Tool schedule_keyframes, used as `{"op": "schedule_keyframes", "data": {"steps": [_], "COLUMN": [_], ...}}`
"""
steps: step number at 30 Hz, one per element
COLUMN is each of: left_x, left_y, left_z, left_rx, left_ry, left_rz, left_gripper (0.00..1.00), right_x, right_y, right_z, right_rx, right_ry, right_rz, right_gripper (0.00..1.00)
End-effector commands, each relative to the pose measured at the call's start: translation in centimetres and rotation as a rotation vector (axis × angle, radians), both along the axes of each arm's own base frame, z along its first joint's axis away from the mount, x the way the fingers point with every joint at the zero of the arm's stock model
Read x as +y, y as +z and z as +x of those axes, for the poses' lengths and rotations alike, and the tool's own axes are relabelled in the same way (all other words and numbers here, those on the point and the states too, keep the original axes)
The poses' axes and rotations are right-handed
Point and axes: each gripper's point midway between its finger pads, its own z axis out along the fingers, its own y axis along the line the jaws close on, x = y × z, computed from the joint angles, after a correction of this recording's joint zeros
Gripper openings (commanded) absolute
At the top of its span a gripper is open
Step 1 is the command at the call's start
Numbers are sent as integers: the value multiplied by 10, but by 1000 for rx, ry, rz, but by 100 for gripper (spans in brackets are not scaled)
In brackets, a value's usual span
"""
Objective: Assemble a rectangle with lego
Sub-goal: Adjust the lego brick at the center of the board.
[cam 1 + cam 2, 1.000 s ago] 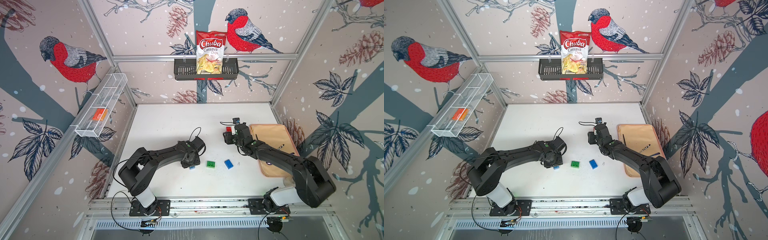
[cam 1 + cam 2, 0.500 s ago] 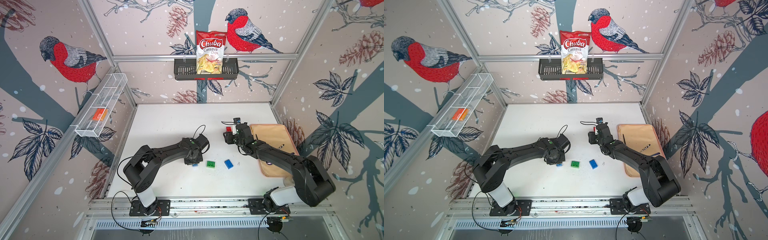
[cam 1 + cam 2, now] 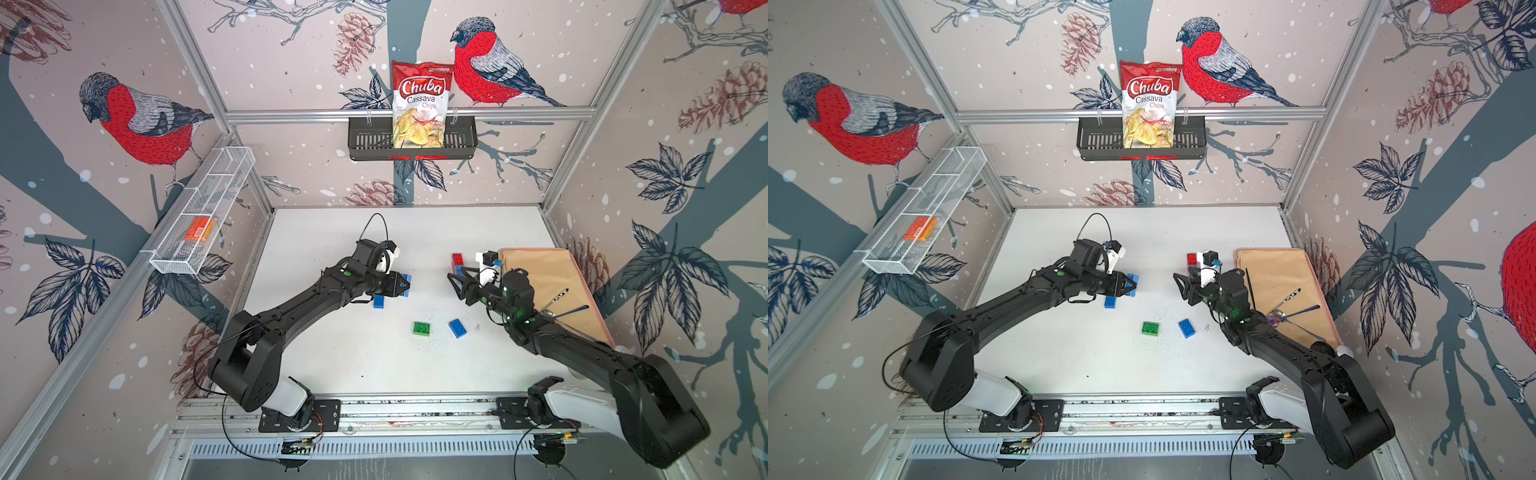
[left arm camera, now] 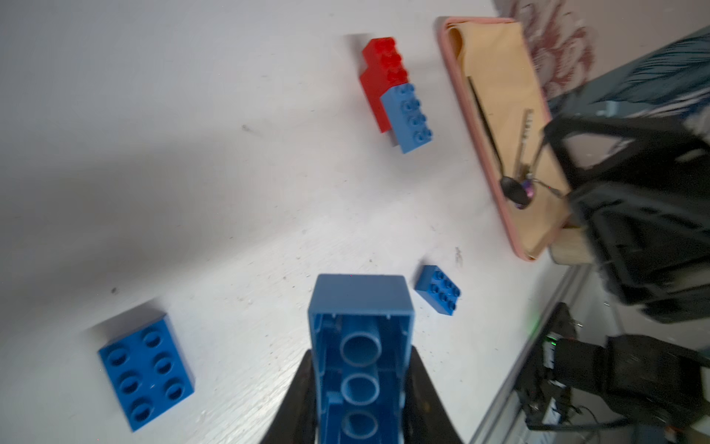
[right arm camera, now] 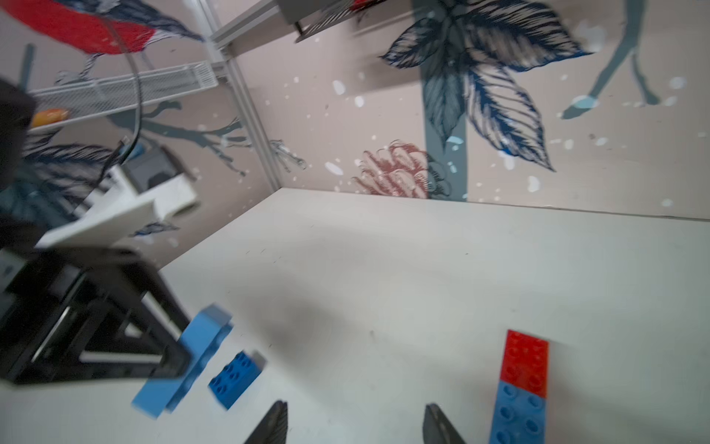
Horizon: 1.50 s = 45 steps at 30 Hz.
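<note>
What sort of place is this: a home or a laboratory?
Probably a robot test cell in a laboratory: a left arm and a right arm mounted on one rail at a white table, an aluminium frame with printed walls.

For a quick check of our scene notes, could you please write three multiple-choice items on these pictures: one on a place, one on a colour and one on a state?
1. The green brick lies:
A) on the tray
B) on the table, next to a blue brick
C) in the wall basket

2. The held brick in the left gripper is:
A) red
B) light blue
C) green

3. The right gripper is:
A) shut on a red brick
B) shut on a spoon
C) open and empty

Answers:
1 B: both top views show it on the white top, a little apart from the blue one.
2 B: the left wrist view shows its light blue hollow underside between the jaws.
3 C: the right wrist view shows spread jaws with only table between them.
</note>
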Motion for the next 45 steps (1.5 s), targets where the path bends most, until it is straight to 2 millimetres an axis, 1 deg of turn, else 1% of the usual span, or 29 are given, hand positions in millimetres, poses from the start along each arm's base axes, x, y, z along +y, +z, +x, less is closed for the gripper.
{"op": "schedule_keyframes", "data": {"steps": [1,4,6,8,10,12,15,20,26,31,34,36,41,45], "left_x": [-21,-19,-17,-15,-14,-14,-13,-14,-14,-14,-14,-15,-15,-14], "left_y": [51,64,70,69,67,68,70,70,67,64,63,63,63,63], "left_z": [-26,-42,-49,-51,-53,-55,-57,-58,-58,-58,-57,-56,-56,-57], "left_rx": [-61,-72,-79,-79,-73,-72,-80,-74,-62,-54,-52,-51,-48,-45], "left_ry": [-268,-347,-370,-369,-373,-380,-381,-386,-383,-383,-381,-380,-378,-376], "left_rz": [-275,-338,-366,-370,-372,-381,-387,-393,-393,-392,-391,-391,-394,-393], "left_gripper": [11,11,11,11,11,11,11,11,11,11,12,11,11,11], "right_x": [25,42,54,65,73,80,90,102,106,101,100,101,108,108], "right_y": [47,38,30,28,29,30,30,35,45,54,57,57,51,52], "right_z": [-33,-45,-53,-58,-67,-69,-70,-73,-75,-73,-74,-75,-78,-78], "right_rx": [-320,-352,-406,-471,-543,-586,-613,-663,-738,-779,-785,-784,-769,-780], "right_ry": [237,338,391,413,459,466,488,492,440,382,381,384,412,399], "right_rz": [80,40,-23,-77,-110,-141,-173,-165,-145,-135,-132,-129,-127,-123], "right_gripper": [62,63,67,74,78,82,82,82,82,81,79,77,72,69]}}
